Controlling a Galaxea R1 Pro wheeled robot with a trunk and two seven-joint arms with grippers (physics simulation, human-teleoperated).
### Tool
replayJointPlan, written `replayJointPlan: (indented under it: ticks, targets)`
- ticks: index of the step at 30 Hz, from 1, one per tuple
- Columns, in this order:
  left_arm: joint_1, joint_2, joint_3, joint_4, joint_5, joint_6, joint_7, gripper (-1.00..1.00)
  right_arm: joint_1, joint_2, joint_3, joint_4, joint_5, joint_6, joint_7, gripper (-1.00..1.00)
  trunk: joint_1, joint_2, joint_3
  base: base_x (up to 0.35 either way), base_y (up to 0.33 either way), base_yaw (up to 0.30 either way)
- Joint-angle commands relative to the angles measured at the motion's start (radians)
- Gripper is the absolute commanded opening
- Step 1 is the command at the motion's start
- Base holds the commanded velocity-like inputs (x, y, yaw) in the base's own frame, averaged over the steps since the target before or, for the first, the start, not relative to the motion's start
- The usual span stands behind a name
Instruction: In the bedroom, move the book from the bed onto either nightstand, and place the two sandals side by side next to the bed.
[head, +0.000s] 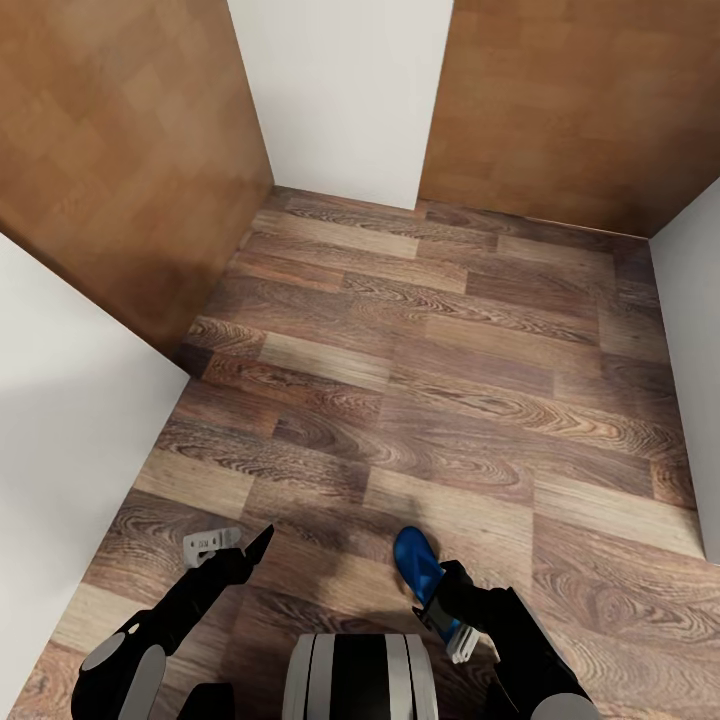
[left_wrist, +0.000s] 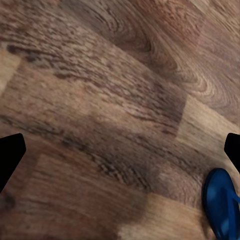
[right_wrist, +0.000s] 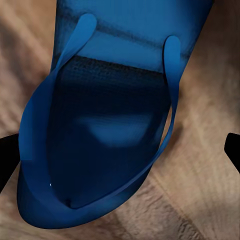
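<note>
Sandal position: one blue sandal (head: 418, 568) sits at the right gripper (head: 446, 612), low in the head view, just over the wood floor (head: 430, 380); whether it touches the planks I cannot tell.
Direction from gripper: straight ahead of the right gripper (right_wrist: 120, 150), lying between its two fingertips (right_wrist: 6, 155) in the right wrist view.
Long axis: runs along the gripper's reach, toe end pointing away from the robot toward the far wall (head: 345, 90).
Nearer arm: the right; the left gripper (head: 235, 550) hangs well to the side.
Right gripper state: I cannot tell; the fingertips stand wide, yet the sandal seems carried.
Left gripper state: spread, holding nothing.
Sandal look: bright blue sandal (right_wrist: 110, 125), flat sole, thin Y-shaped strap, darker footbed.
Surroundings: tan doors (head: 120, 150) on both sides; likely on the way.
</note>
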Motion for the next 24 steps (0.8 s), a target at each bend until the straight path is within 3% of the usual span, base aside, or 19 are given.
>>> replayJointPlan:
  ticks: [1, 24]
  targets:
    - [0.0, -0.001, 0.003, -0.001, 0.01, 0.01, -0.004, 1.0, 0.0, 0.001, -0.003, -0.001, -0.01, -0.01, -0.002, 1.0, 0.0, 0.0, -0.001, 0.0, 0.0, 0.0]
    - [0.0, -0.001, 0.003, -0.001, 0.009, 0.01, -0.004, 1.0, 0.0, 0.001, -0.004, -0.001, -0.01, -0.01, -0.002, 1.0, 0.0, 0.0, -0.001, 0.0, 0.0, 0.0]
